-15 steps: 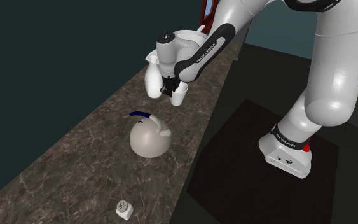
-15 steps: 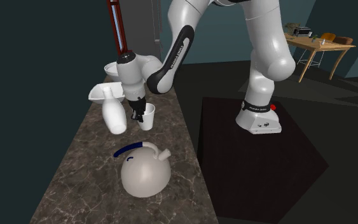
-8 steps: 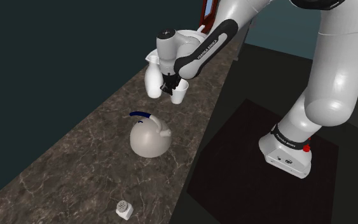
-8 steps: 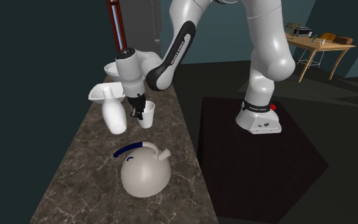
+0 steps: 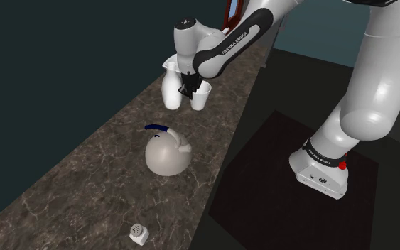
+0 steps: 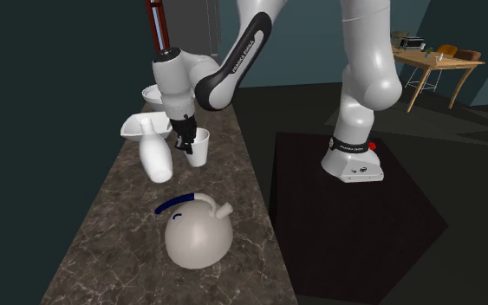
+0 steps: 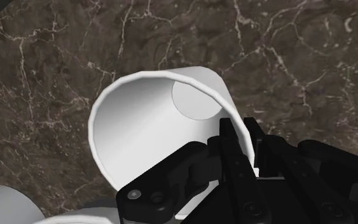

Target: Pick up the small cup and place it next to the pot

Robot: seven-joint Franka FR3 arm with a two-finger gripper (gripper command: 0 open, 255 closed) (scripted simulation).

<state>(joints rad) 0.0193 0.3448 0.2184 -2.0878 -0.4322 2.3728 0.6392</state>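
Note:
The small white cup (image 5: 200,100) (image 6: 199,153) hangs just above the dark marble counter (image 5: 84,185), slightly tilted. My black gripper (image 5: 189,89) (image 6: 184,142) is shut on its rim. In the wrist view one finger sits inside the cup (image 7: 152,127) and the other outside its wall, with the gripper (image 7: 240,138) clasping the wall between them. The pot (image 5: 167,153) (image 6: 197,239) is a round pale vessel with a dark blue handle and a short spout. It stands on the counter nearer the camera than the cup and apart from it.
A white bottle-shaped vase (image 5: 170,92) (image 6: 155,157) stands right beside the cup, with a white dish (image 6: 138,127) behind it. A small white shaker (image 5: 139,232) lies near the counter's front edge. The arm's base (image 5: 322,170) stands on a dark mat beside the counter.
The gripper has risen with the cup in it, lifting the cup off the counter and a little toward the back. The pot and vase have not moved.

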